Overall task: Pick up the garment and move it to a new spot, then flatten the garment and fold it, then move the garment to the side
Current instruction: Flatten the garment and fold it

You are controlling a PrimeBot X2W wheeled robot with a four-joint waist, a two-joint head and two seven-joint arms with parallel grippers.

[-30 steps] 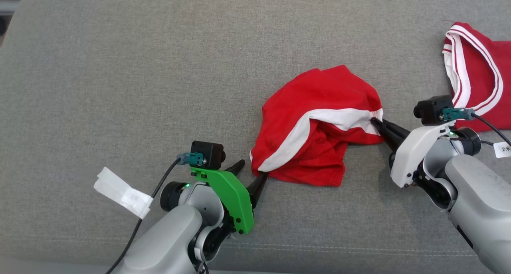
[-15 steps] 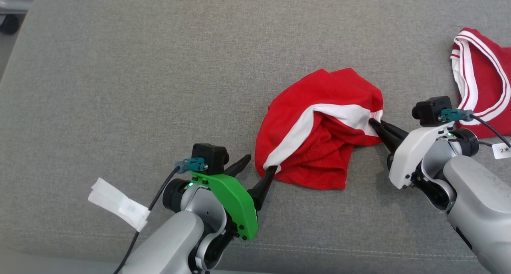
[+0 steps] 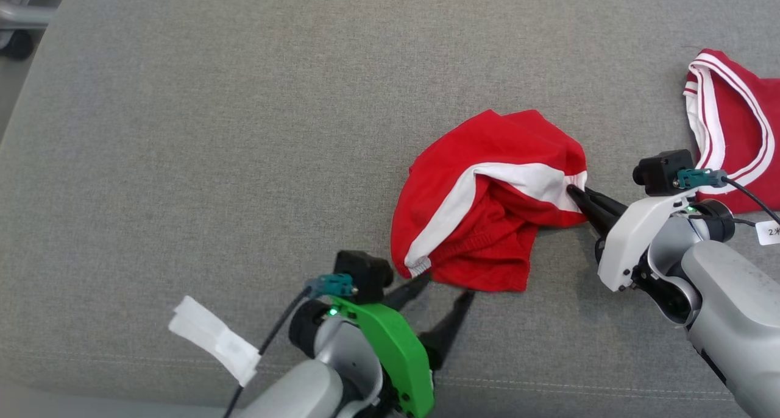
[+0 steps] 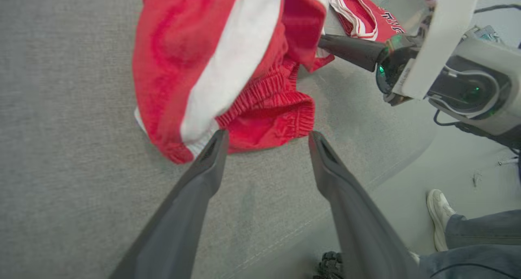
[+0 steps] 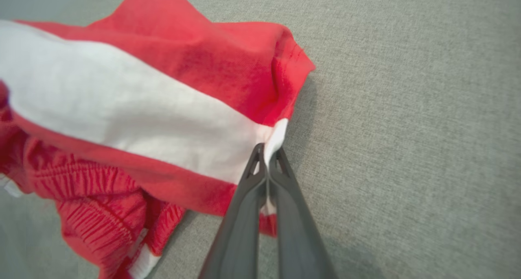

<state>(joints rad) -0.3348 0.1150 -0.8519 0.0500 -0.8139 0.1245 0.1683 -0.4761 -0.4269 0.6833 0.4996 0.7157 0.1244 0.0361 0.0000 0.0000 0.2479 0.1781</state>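
A crumpled pair of red shorts (image 3: 481,186) with a white side stripe lies on the grey cushion (image 3: 213,131); the shorts (image 4: 211,55) show in the left wrist view and the shorts (image 5: 134,96) in the right wrist view. My right gripper (image 3: 573,191) is shut on the white stripe at the shorts' right edge; the right gripper (image 5: 266,155) pinches that fabric between its tips. My left gripper (image 3: 445,287) stands open just below the shorts' near hem. In the left wrist view the left gripper (image 4: 268,138) has its fingertips at the elastic waistband, nothing held.
A second red garment (image 3: 737,119) with white striped trim lies at the right edge of the cushion. The cushion's front seam (image 3: 548,386) runs close below my arms. A person's shoe (image 4: 439,214) and trouser leg stand on the floor beside it.
My left gripper has left the shorts' lower-left corner, still open, and moved right and nearer along the hem. The right gripper keeps its hold. The camera has shifted slightly.
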